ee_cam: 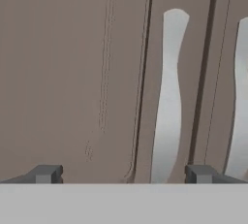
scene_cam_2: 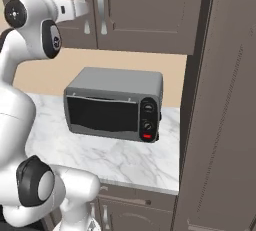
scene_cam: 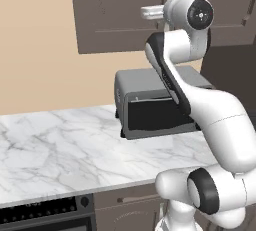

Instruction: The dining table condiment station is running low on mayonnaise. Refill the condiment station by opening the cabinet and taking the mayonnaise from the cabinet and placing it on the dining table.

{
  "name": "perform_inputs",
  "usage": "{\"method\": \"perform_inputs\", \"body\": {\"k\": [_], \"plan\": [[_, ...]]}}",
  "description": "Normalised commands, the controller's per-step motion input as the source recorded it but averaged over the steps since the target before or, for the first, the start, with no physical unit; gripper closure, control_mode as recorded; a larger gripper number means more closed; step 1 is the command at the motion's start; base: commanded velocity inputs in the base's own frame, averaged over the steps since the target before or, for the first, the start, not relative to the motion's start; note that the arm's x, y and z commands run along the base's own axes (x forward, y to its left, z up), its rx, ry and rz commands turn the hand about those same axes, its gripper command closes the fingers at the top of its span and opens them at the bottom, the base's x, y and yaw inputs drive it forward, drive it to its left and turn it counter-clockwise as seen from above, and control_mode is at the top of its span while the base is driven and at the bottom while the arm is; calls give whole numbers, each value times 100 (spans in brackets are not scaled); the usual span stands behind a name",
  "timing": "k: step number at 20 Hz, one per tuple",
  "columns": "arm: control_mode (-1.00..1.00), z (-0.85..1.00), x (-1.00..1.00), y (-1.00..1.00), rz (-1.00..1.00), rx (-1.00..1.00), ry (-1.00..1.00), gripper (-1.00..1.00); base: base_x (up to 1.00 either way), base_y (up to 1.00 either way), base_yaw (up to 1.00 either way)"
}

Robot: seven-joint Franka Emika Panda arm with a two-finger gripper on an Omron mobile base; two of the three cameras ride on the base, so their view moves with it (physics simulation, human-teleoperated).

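Observation:
The cabinet [scene_cam: 120,15] [scene_cam_2: 150,10] hangs on the wall above the counter, both panelled doors shut. In the hand view its left door [ee_cam: 72,72] is close in front of me, with one curved silver handle [ee_cam: 169,97] and a second handle [ee_cam: 240,97] at the right edge. My gripper [ee_cam: 123,174] is open and holds nothing, its fingertips [ee_cam: 46,173] spread wide; the nearer handle stands just inside the right tip. From the right base view my raised hand [scene_cam_2: 75,7] sits just left of the two handles [scene_cam_2: 102,5]. The mayonnaise is hidden. The dining table is out of view.
A grey toaster oven [scene_cam: 150,110] [scene_cam_2: 115,105] stands on the white marble counter [scene_cam: 60,145] [scene_cam_2: 125,160] below the cabinet. A tall dark panel [scene_cam_2: 225,125] rises at the right. A black oven front [scene_cam: 45,212] and a drawer [scene_cam: 135,197] sit under the counter.

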Motion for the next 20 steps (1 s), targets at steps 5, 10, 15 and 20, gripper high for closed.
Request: {"method": "perform_inputs", "body": {"k": [5, 10, 15, 20], "plan": [[-100, 14, 38, -27, 0, 0, 1, -100, 0, 0, 0], [-100, 5, 27, -20, 0, 0, 0, -100, 0, 0, 0], [-100, 0, 45, 0, 0, 0, 0, -100, 0, 0, 0], [-100, 1, 36, 0, 0, 0, 0, 100, 0, 0, 0]]}}
